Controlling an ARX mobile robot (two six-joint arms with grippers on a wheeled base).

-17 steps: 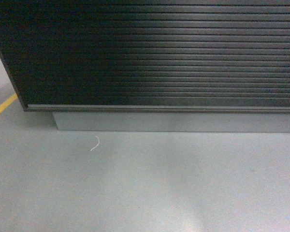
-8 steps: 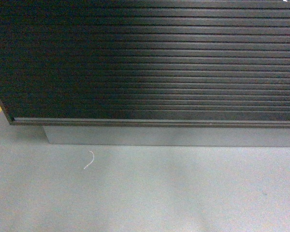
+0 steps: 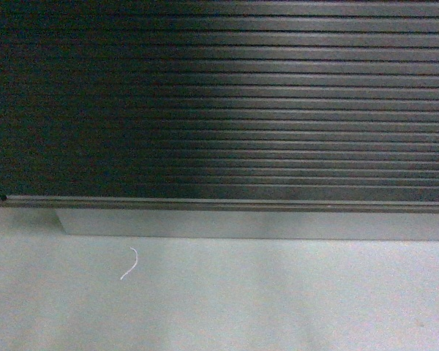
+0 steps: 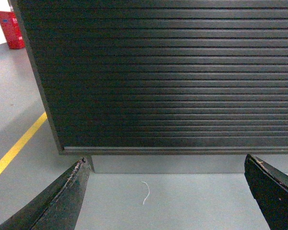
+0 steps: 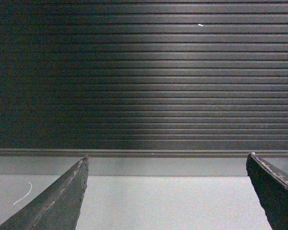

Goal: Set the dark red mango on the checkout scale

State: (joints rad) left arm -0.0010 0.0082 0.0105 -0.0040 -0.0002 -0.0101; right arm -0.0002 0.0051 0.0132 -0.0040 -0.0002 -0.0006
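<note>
Ribbed black checkout (image 3: pixel 241 102) on grey floor (image 3: pixel 278 300), white scrap (image 3: pixel 129 263) near; left gripper (image 4: pixel 165 191) and right gripper (image 5: pixel 165 191) both wide, empty.

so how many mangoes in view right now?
0. All views show mostly the checkout front and floor; both pincers, left and right, are open and empty. Countertop is out of view.

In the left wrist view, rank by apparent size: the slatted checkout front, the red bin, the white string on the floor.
1. Checkout front, fills most of the view.
2. Red bin, farther away, so true size is unsure.
3. White string, smallest.
</note>
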